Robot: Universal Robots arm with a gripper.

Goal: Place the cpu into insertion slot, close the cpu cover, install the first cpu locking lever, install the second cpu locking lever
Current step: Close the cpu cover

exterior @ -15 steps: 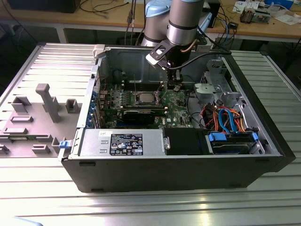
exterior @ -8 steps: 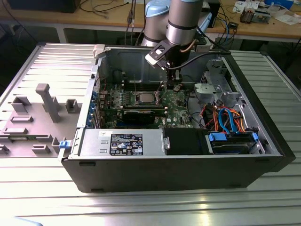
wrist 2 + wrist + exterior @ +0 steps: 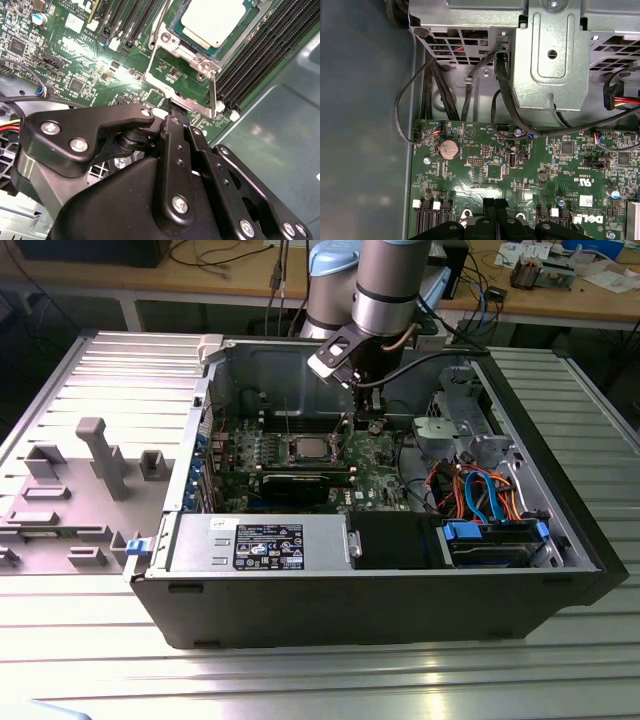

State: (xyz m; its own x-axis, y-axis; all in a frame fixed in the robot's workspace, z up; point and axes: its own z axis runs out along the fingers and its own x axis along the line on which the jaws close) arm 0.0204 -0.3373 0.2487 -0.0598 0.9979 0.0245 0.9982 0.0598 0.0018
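The cpu [image 3: 215,22] is seated in the slot [image 3: 175,31]. The cover [image 3: 212,92] stands open beside it, so closing it and setting both levers are still to do. The gripper [image 3: 176,119], fingers pressed together, sits at the cover's free edge; contact cannot be confirmed.

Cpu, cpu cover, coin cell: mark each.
cpu [image 3: 220,22], second wrist view, middle of silver top.
cpu cover [image 3: 155,56], second wrist view, frame's side rail.
coin cell [image 3: 448,148], first wrist view, centre of face.
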